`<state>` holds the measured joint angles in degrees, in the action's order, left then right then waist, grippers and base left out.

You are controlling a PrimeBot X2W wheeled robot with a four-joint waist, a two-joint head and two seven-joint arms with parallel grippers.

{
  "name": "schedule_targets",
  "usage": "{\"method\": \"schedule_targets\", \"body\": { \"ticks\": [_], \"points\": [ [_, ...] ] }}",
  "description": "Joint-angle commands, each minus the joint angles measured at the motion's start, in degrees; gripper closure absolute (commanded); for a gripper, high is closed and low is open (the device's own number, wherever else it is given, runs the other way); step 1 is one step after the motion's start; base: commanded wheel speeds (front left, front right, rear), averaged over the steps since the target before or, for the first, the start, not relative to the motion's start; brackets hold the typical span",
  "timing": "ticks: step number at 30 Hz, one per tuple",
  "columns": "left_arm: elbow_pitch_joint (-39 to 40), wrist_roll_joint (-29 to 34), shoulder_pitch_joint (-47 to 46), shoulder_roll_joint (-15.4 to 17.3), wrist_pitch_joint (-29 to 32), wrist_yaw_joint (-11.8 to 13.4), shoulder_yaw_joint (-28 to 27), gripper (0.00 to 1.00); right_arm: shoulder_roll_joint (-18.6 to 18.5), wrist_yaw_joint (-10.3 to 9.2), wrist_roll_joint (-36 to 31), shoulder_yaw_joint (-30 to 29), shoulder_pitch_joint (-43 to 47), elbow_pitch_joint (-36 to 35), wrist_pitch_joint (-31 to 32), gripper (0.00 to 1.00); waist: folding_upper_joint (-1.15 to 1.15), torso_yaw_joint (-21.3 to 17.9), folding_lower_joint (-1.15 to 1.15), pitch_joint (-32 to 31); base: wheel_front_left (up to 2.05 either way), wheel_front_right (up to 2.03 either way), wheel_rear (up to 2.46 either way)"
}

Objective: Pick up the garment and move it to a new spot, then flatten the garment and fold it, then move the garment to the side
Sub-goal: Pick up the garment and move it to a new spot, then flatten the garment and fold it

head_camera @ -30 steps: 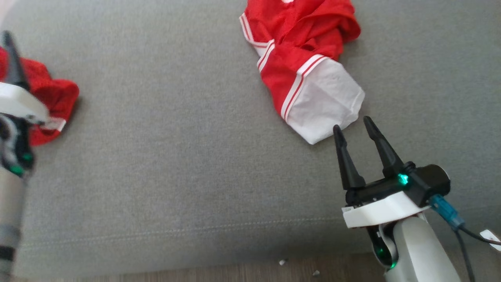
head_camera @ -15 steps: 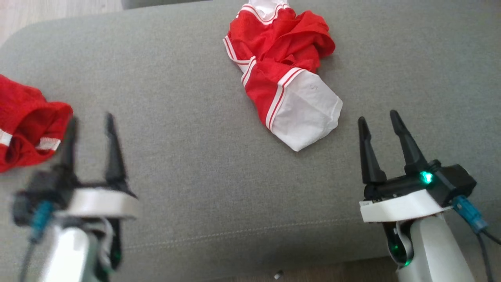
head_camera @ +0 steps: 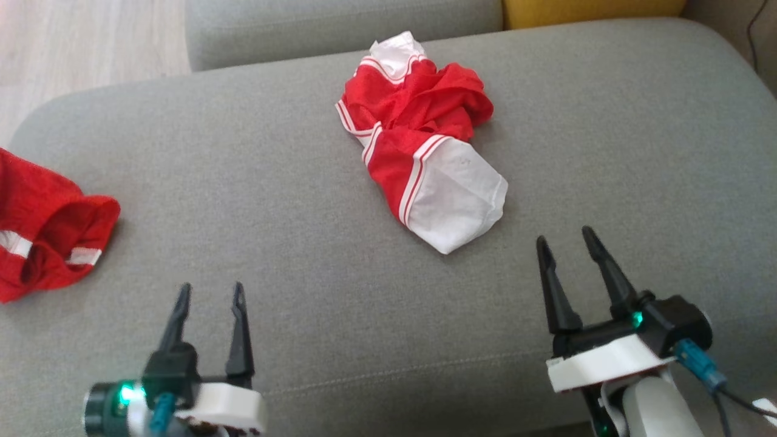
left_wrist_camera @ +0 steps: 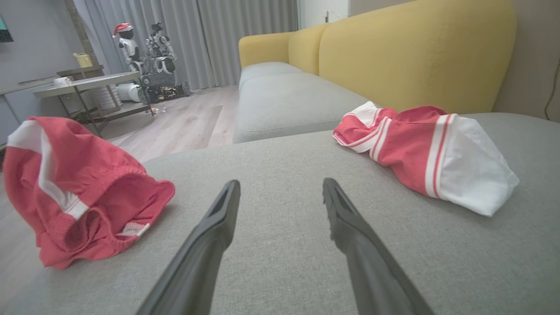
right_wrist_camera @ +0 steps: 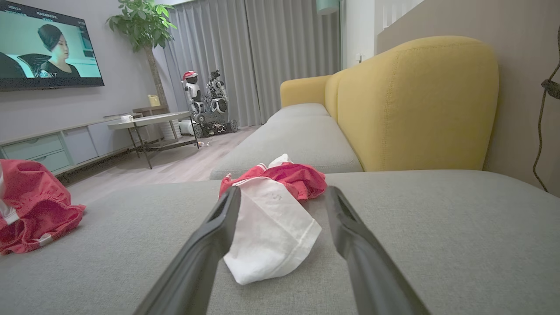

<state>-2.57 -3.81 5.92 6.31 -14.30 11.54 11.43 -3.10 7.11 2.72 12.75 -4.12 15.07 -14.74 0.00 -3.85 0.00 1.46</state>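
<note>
Swinging back in, the left end effector point(head_camera: 212, 285) is hanging wide, like the right end effector point(head_camera: 563, 235); the garment point(head_camera: 419, 139) is lying crumpled on the sofa point(head_camera: 291, 200), where a sleeve-only pinch may end up dragging it bunched.

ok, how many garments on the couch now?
2. A red-and-white one crumpled at the cushion's middle, ahead of the right gripper; a red one at its left edge. More could lie out of frame.

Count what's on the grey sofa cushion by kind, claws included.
Garments: 2 (red-and-white garment crumpled in the middle; red garment at the left edge)
Claws: 2 (left claw, right claw, both open and empty)
Total: 4
</note>
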Motion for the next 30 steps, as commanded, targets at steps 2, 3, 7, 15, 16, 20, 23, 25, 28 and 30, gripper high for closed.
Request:
{"method": "schedule_targets", "body": {
  "ticks": [2,3,7,15,16,20,23,25,28,30],
  "points": [
    [0.1,1.6,-1.6,-0.7,-0.7,-0.1,-0.5,0.00,0.2,0.37,0.2,1.9,-0.3,-1.2,-0.3,0.00,0.00,0.5,0.00,-1.3,0.00,0.00,0.00],
    [-0.2,1.8,-1.6,-0.9,-0.7,0.0,-0.4,0.00,0.2,0.37,0.2,2.1,-0.2,-1.1,-0.3,0.00,0.00,0.6,0.00,-1.5,0.00,0.00,0.00],
    [-1.3,1.0,-1.6,-1.5,-0.7,-0.2,-0.8,0.00,0.2,0.37,0.9,2.8,-0.1,-1.4,-0.3,0.00,0.00,0.7,0.00,-1.9,0.00,0.00,0.00],
    [-1.9,0.5,-1.5,-2.2,-0.7,-0.9,-2.5,0.00,0.2,0.37,1.1,3.1,0.0,-1.7,-0.3,0.00,0.00,0.5,0.00,-1.8,0.00,0.00,0.00],
    [-1.9,0.6,-1.5,-2.3,-0.7,-1.0,-2.6,0.00,0.2,0.37,1.1,3.2,0.0,-1.7,-0.3,0.00,0.00,0.5,0.00,-1.8,0.00,0.00,0.00],
    [-2.2,0.4,-1.5,-2.6,-0.7,-1.4,-2.9,0.00,0.2,0.37,1.4,3.3,0.0,-1.7,-0.3,0.00,0.00,0.4,0.00,-1.7,0.00,0.00,0.00],
    [-2.4,0.5,-1.5,-2.7,-0.7,-1.6,-3.1,0.00,0.2,0.37,1.6,3.3,0.0,-1.8,-0.3,0.00,0.00,0.4,0.00,-1.7,0.00,0.00,0.00],
    [-2.5,0.6,-1.5,-2.8,-0.7,-1.8,-3.2,0.00,0.2,0.37,1.7,3.3,-0.1,-1.9,-0.3,0.00,0.00,0.4,0.00,-1.7,0.00,0.00,0.00],
    [-2.7,0.8,-1.6,-2.9,-0.7,-2.0,-3.3,0.00,0.2,0.37,1.9,3.4,0.0,-1.8,-0.3,0.00,0.00,0.4,0.00,-1.7,0.00,0.00,0.00],
    [-2.9,0.9,-1.6,-3.0,-0.7,-2.1,-3.3,0.00,0.2,0.37,2.0,3.4,0.0,-1.8,-0.3,0.00,0.00,0.4,0.00,-1.6,0.00,0.00,0.00]
  ]
}}
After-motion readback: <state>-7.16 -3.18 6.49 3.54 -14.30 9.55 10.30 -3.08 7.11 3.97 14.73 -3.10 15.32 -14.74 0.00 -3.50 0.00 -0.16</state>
